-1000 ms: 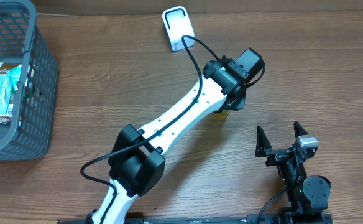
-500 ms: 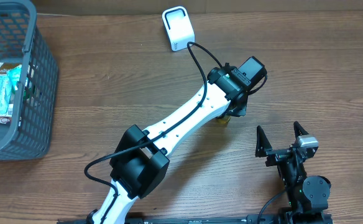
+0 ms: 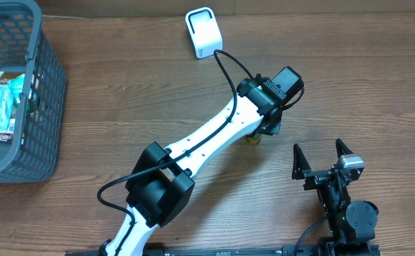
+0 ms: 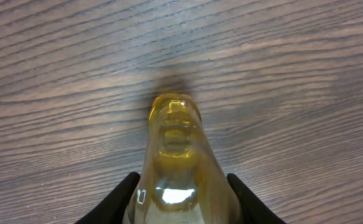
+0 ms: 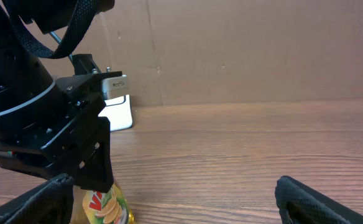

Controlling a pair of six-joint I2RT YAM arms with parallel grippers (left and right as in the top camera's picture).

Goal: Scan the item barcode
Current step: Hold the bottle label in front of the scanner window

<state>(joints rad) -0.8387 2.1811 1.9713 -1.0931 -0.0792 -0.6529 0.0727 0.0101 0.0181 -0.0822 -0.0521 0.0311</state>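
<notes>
The item (image 4: 176,143) is a glossy yellow pack with a red logo and a crisps picture (image 5: 105,208). My left gripper (image 4: 181,202) is shut on it, a black finger on each side, and holds it low over the wooden table. From overhead only a yellow sliver of the item (image 3: 254,139) shows under the left gripper (image 3: 263,128). The white barcode scanner (image 3: 203,32) stands at the table's far edge, well apart from the item, and also shows behind the left arm (image 5: 118,107). My right gripper (image 3: 323,158) rests open near the front edge with nothing in it (image 5: 175,208).
A grey plastic basket (image 3: 47,107) with several packets inside stands at the left. The left arm's white links (image 3: 214,135) cross the table's middle diagonally. A brown wall (image 5: 243,50) closes off the far side.
The left gripper has shifted slightly toward the front with the item still held. The right arm has stayed still.
</notes>
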